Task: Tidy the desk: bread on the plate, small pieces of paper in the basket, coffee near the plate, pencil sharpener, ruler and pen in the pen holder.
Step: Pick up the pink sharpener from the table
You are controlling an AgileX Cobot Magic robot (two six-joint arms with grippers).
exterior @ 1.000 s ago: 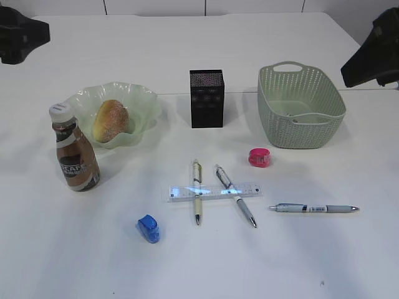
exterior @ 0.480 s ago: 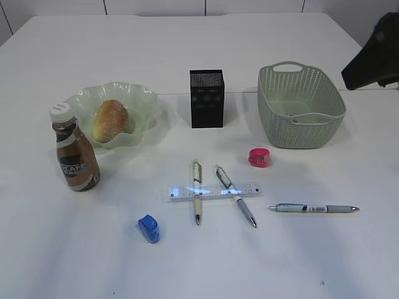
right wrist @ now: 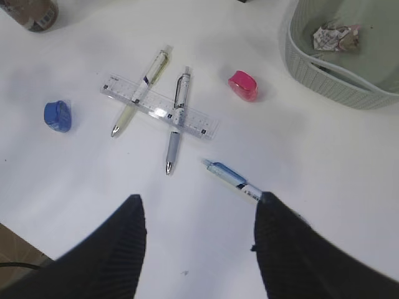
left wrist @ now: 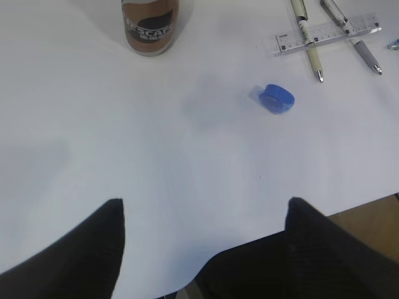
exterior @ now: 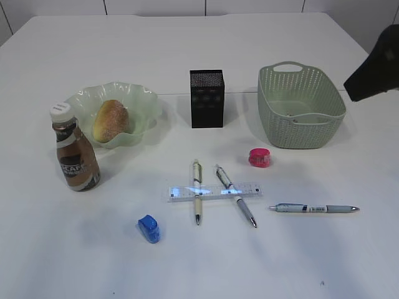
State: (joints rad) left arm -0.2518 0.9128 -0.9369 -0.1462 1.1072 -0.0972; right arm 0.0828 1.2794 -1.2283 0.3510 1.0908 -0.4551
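**Ruler resting on two pens: risk of scattering**

Ruler [exterior: 214, 192] lies mid-desk, on top of two pens [exterior: 197, 190]. Both my grippers, left [left wrist: 202, 215] and right [right wrist: 199, 212], hang wide and empty. Grabbing the ruler first could roll those pens away; its thin clear edge may slip.

From my left wrist camera the coffee [left wrist: 149, 26] was cut off at the top edge, only its lower label showing, and the ruler [left wrist: 328, 34] and the two pens under it ran out of the upper right of the frame. On my right wrist camera the basket [right wrist: 324, 68] was clipped by the top and right edges, and I could not make out what the crumpled scrap [right wrist: 336, 35] inside it was. In the exterior view the right arm [exterior: 376, 71] showed only as a dark shape at the right edge, its gripper partly in frame.
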